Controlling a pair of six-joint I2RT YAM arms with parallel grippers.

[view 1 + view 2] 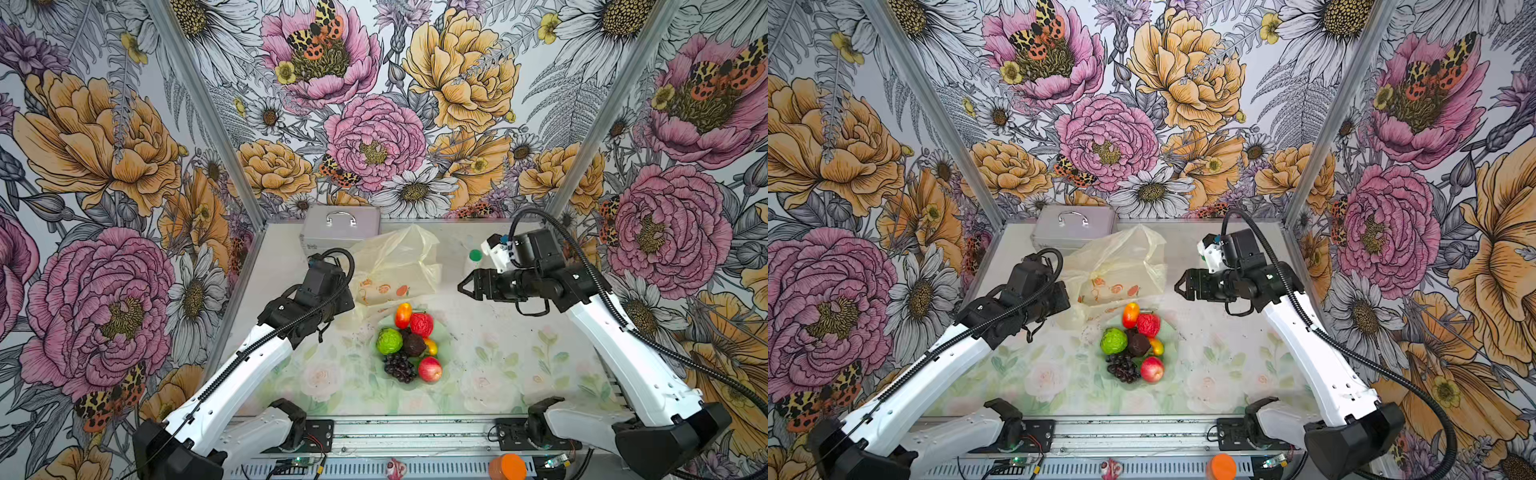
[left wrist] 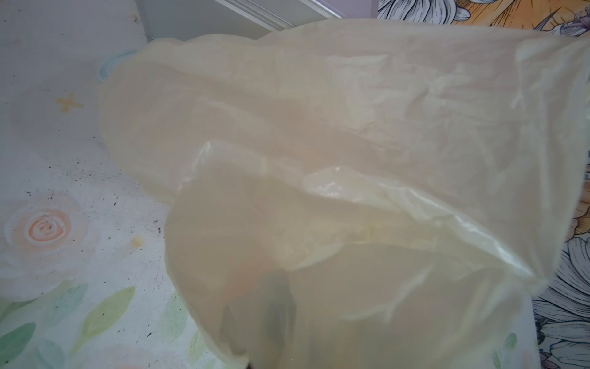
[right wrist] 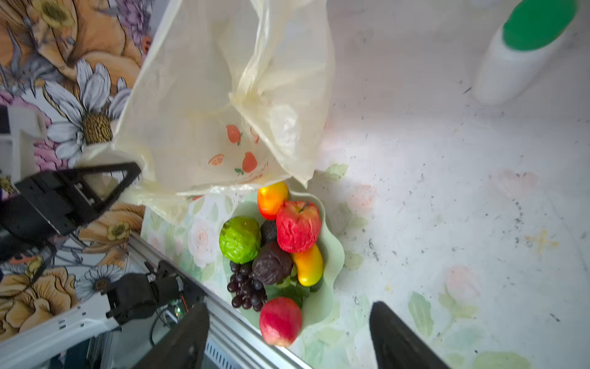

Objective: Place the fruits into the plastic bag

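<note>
Two claws: we see the left gripper (image 3: 124, 179) closed, its black fingers pinching an edge of the large crinkly translucent pale-yellow plastic bag (image 1: 399, 257). The right gripper (image 1: 464, 286) hangs with its jaws spread wide, holding nothing.
Bag: we find it lifted between the two arms, its film filling most of the left wrist view. Its lower edge, printed with orange-red fruit pictures, hangs just behind the bowl.
Bowl: a pale green scalloped plastic bowl (image 3: 335, 255) sits on the table near the middle, nearer to us than the right gripper and apart from it.
Fruits: we see them heaped in the bowl.
- Nearest the bag: an orange-yellow toy mango (image 1: 403, 315) and a bumpy red berry (image 1: 422, 325).
- Middle: a bumpy green ball (image 1: 389, 340), a dark brown avocado (image 1: 414, 344) and a smaller orange-yellow mango (image 1: 431, 347).
- Near rim: a dark purple grape bunch (image 1: 400, 368) and a red-pink apple (image 1: 430, 369).

Farther out: a silver metal case with a handle (image 1: 340, 228) stands behind the bag by the back wall. A white bottle with a green cap (image 3: 510, 73) stands behind the right gripper. The faded floral-print table (image 1: 519, 353) carries it all.
</note>
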